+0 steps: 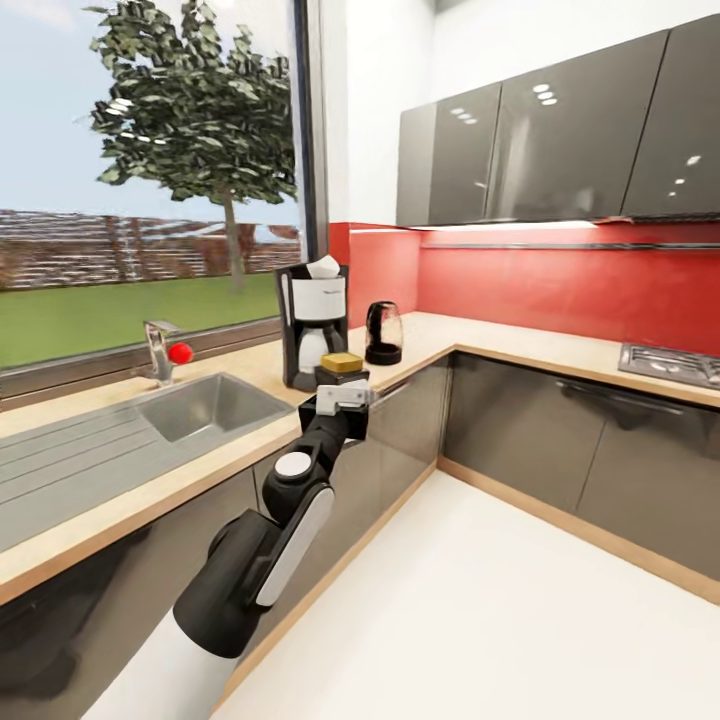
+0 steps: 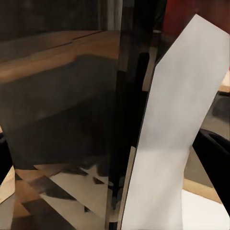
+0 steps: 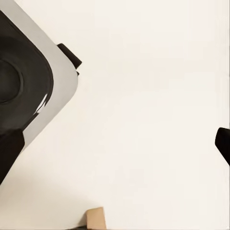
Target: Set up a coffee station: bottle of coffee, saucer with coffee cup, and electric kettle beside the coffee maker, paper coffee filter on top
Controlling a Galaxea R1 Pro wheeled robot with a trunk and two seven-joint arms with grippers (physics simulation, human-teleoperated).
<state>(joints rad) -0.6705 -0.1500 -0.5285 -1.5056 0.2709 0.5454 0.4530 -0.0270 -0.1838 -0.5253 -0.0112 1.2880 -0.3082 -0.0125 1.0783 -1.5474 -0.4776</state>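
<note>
At the centre of the head view, against the window corner of the wooden counter (image 1: 480, 345), stands the coffee maker (image 1: 314, 325), upright, its long axis vertical and its front turned toward about five o'clock. A white paper coffee filter (image 1: 323, 266) sits on its top, peaking upward. Just beside it at three o'clock stands the electric kettle (image 1: 383, 333), dark and upright, apart from the machine. Directly in front of the coffee maker, at its six o'clock, a yellow-topped object (image 1: 341, 362) on a dark base appears; it is the bottle of coffee.

The left arm rises from the picture's seven o'clock, bends at a white-capped elbow, and reaches up toward twelve o'clock, ending in the left pincer (image 1: 342, 399) at the counter's front edge just below the yellow-topped object. Its fingers are apart; whether they touch that object cannot be told.

At nine o'clock from the coffee maker lies the steel sink (image 1: 205, 405), with a faucet (image 1: 158, 350) carrying a red knob (image 1: 180, 352). Dark grey wall cabinets (image 1: 560, 130) hang over a red backsplash (image 1: 560, 285).

In the left wrist view, the white label of the dark, glossy bottle shows close up between the fingers. In the right wrist view, the pale floor (image 3: 143, 120) shows beside the robot's rounded base (image 3: 28, 86); the right pincer's state cannot be told.
</note>
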